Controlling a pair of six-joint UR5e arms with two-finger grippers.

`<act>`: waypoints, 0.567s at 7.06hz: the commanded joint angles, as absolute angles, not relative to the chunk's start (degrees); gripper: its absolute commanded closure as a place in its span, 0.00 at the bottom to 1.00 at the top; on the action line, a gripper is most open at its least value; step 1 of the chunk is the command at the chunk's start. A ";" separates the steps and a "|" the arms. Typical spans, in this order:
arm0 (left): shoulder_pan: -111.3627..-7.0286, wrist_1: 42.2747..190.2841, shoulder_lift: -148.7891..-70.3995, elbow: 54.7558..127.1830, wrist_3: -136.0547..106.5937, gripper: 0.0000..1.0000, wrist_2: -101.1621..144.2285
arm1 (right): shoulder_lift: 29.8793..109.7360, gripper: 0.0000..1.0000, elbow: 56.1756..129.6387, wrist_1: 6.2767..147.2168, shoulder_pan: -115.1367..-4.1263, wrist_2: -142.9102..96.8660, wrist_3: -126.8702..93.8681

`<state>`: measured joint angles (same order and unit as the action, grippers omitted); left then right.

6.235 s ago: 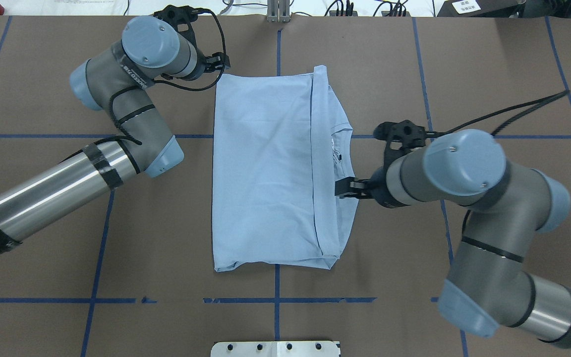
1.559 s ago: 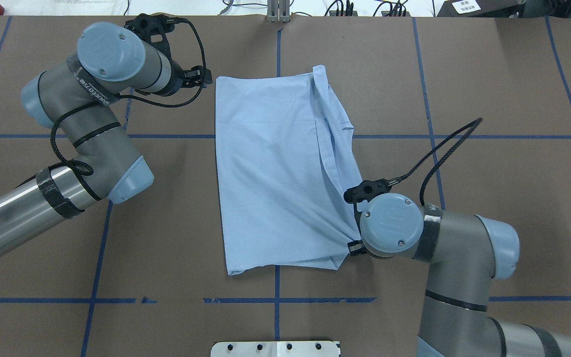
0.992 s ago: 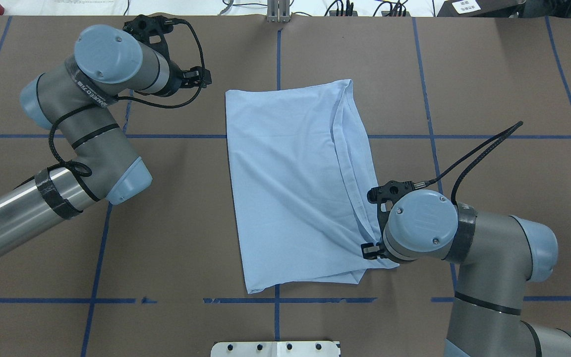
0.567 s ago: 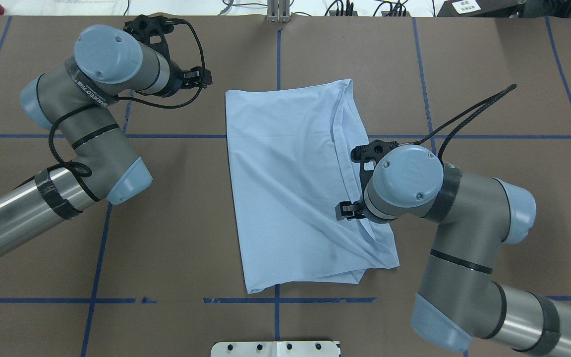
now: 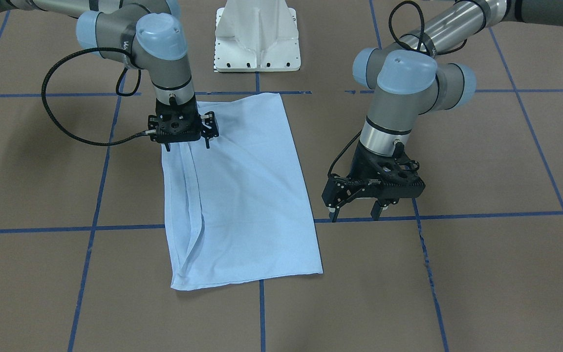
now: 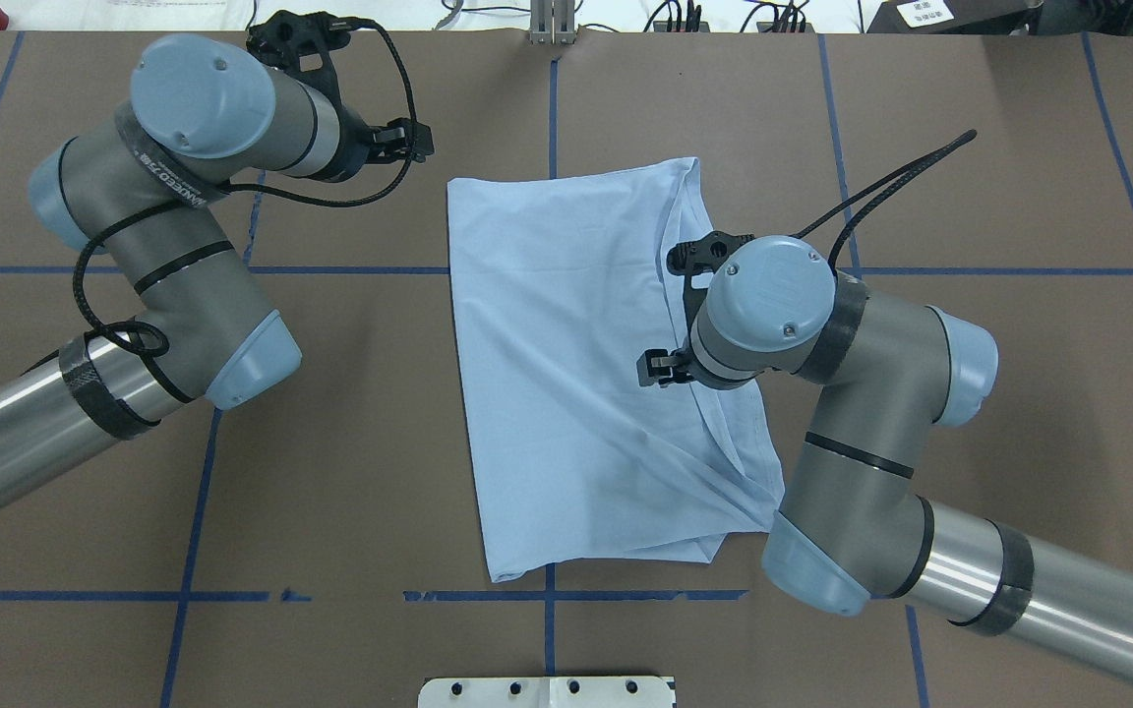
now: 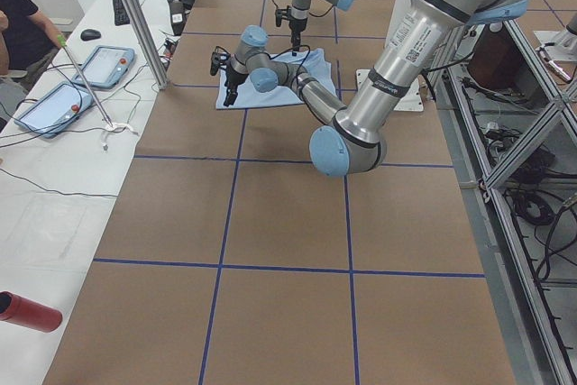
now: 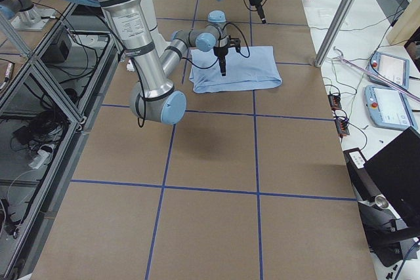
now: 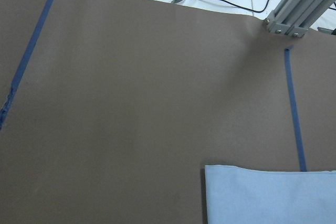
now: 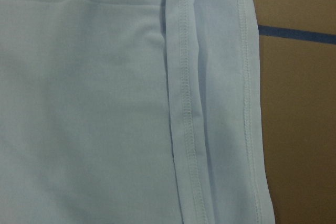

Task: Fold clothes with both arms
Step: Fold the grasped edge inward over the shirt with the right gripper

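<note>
**Entry 1: T-shirt (image 6: 576, 374).** Light blue. It is lying folded into a rough oblong near the middle of the table (image 6: 1019, 413), slightly skewed against the blue tape lines (image 6: 330, 269). I am seeing two stitched hems running side by side along its strip on the robot's right. Shallow creases are fanning toward the near right corner.

**Entry 2: right gripper (image 5: 187, 144).** It is pointing straight down over the hemmed strip of the shirt. In the front-facing view its fingers are standing apart and holding nothing, and the cloth beneath is lying flat. I cannot tell whether the tips are touching the fabric. Its wrist camera is showing blue cloth and hems, with a band of brown table and tape at the right edge.

**Entry 3: left gripper (image 5: 355, 214).** It is pointing down over bare table near the shirt's far left corner, apart from the cloth. The fingers are spread wide and empty. Its wrist camera is catching that corner at the lower right, with an aluminium post (image 9: 299, 9) at the table's far edge.

**Entry 4: arms.** The left arm (image 6: 163, 246) is reaching in bent at the elbow. The right arm (image 6: 871, 393) is doubling back over the shirt's near right corner.

**Entry 5: surroundings.** A white pedestal base (image 5: 257, 39) is sitting at the robot's side of the table. A person (image 7: 18, 24) is standing by a white bench carrying two tablets (image 7: 54, 105), and a red cylinder (image 7: 27, 311) is lying on that bench.
</note>
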<state>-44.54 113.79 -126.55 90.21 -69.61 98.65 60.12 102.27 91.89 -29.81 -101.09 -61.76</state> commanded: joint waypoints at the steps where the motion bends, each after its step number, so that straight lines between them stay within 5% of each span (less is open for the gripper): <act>1: -44.39 113.99 -126.82 91.93 -69.61 0.00 98.61 | 54.70 0.01 93.83 91.85 -29.88 -101.07 -60.64; 4: -44.21 115.05 -127.09 92.37 -69.70 0.00 98.53 | 56.15 0.04 92.37 92.81 -29.44 -102.38 -60.38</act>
